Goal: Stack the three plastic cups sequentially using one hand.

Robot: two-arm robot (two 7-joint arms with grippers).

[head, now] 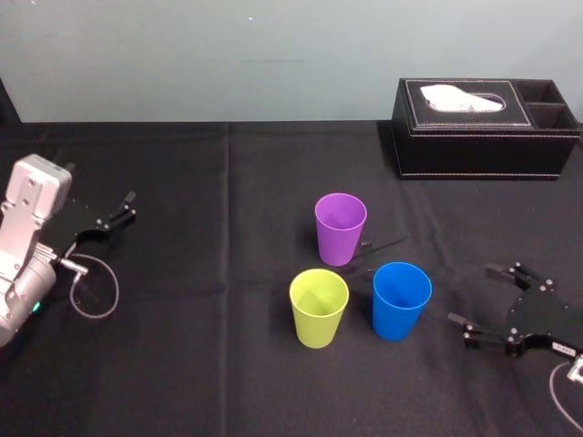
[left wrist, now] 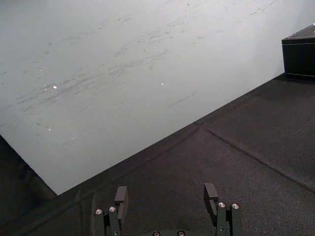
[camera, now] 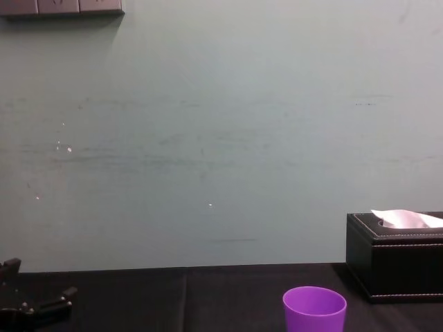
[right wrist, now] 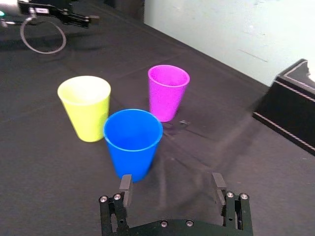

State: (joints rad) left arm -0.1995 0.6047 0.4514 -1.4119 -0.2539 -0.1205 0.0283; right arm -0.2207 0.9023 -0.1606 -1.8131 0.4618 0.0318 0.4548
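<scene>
Black cloth covers my table [head: 182, 364]. At nine o'clock my left gripper [head: 123, 208] lies low, claw spread wide, pointing toward one. Mid-table stand three upright cups, none touching: yellow-green cup [head: 319, 308] at seven, purple cup [head: 340, 228] at twelve, blue cup [head: 401, 300] at five. At four o'clock my right gripper [head: 474, 294] sits low, claw wide, facing the blue cup; its white label [head: 565, 349] I cannot read.
</scene>
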